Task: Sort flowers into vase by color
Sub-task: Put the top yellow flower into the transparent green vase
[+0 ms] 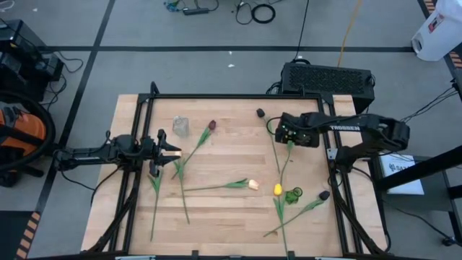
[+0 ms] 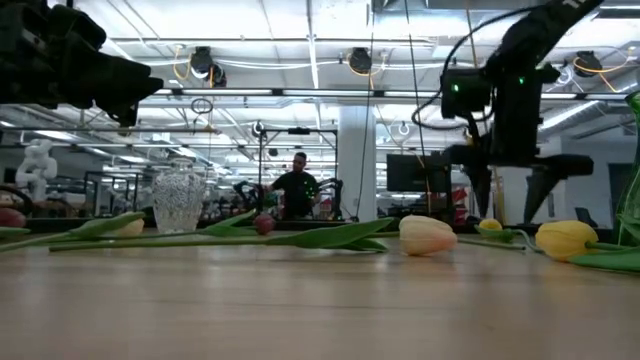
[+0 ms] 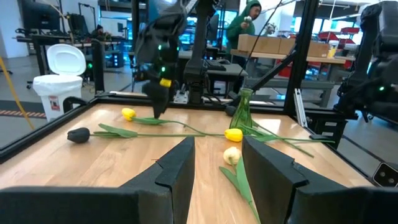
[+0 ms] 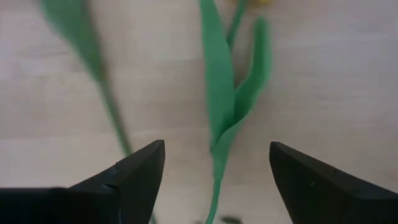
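Right tool (image 4: 214, 168), fingers spread wide, hovers above a green tulip stem (image 4: 219, 118); centre it, then descend squarely.

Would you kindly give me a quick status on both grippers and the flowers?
Right gripper open, above a green stem. Left gripper open, waiting at table's left edge. Flowers all lying on the table; clear vase empty. Nothing blocking.

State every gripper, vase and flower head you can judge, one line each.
Left gripper, open, empty, over the table's left side.
Right gripper, open, pointing down astride a green stem.
Clear vase, upright, empty.
Green vase, upright.
Dark red tulip, lying flat.
Cream tulip, lying flat.
Yellow tulip, lying flat.
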### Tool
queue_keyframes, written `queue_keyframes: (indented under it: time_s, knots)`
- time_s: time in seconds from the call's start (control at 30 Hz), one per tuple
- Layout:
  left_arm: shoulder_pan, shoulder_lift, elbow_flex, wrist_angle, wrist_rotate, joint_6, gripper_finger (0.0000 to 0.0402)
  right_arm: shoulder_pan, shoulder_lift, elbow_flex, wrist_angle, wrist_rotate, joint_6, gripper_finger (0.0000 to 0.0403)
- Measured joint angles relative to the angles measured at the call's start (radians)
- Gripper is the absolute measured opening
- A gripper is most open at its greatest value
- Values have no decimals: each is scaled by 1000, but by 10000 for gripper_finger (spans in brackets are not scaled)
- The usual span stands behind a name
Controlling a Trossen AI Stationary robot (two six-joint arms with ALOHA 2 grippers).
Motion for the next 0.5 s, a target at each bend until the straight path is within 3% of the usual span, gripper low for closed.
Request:
queue_keyframes:
  time_s: [0.23, 0.5]
  knots:
    - [0, 0, 0, -6, 0, 0, 141, -42, 35, -25, 52, 0, -26, 257]
    - [0, 0, 0, -6, 0, 0, 141, -72, 168, -18, 108, -44, -40, 191]
